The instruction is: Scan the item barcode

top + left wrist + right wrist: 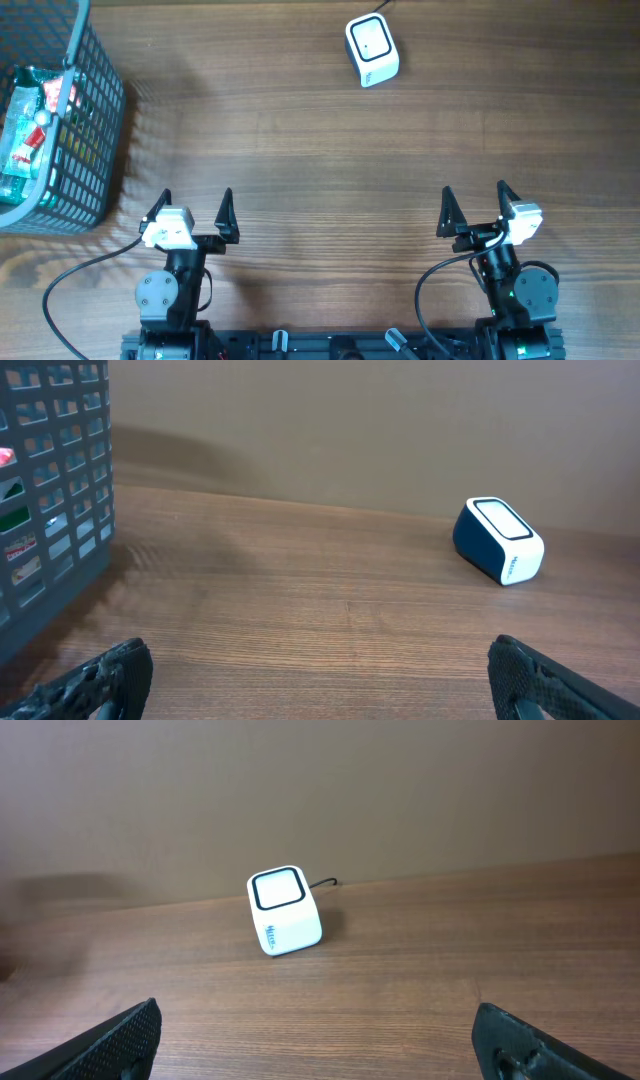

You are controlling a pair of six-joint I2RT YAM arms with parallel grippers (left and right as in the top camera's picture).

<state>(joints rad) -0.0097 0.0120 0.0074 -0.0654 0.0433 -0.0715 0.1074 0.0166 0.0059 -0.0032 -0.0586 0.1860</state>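
Grey lattice basket (95,140), white-and-navy scanner (372,50), brown wood-grain table (300,170)

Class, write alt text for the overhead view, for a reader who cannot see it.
The left gripper and right gripper sit open and empty at the near edge of a wooden table. A grey basket of packaged items stands at the left; a white barcode scanner rests near the far edge.
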